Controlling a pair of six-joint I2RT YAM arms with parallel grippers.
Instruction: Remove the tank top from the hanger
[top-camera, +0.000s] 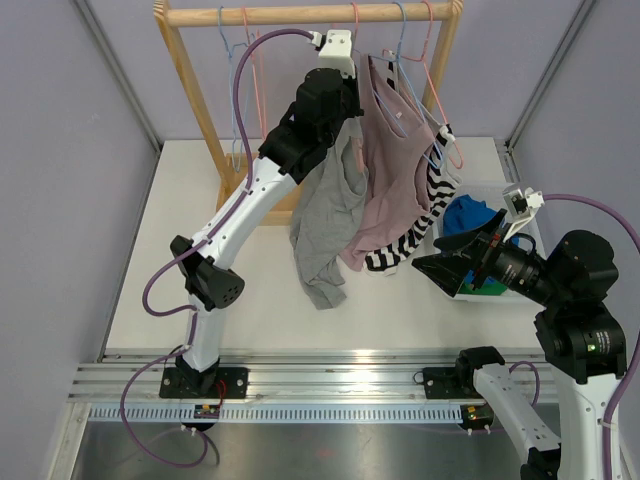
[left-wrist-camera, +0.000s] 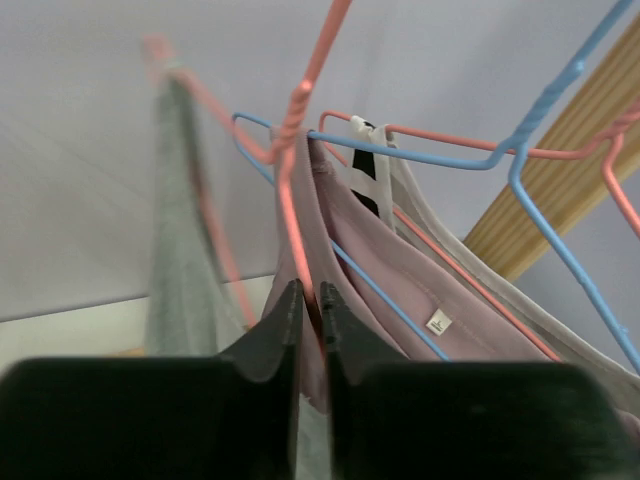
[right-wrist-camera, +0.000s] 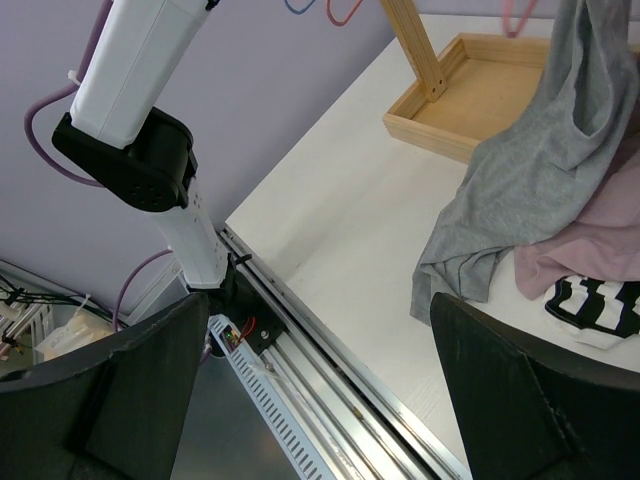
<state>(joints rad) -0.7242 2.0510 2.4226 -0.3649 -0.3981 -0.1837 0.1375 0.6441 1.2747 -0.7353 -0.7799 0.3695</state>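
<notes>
One mauve tank top hangs on a blue wire hanger from the wooden rack. The left hand is clenched on the gray top's pink hanger, with the hanger wire between the fingers. Two more tops hang beside the mauve one: one gray top and one striped top. The right hand hovers spread wide, grasping nothing, over the bench, near one bin holding one blue cloth.

The grey top, pink top and black-and-white striped top share pink hangers and blue hangers on a tan rack, table white
</notes>
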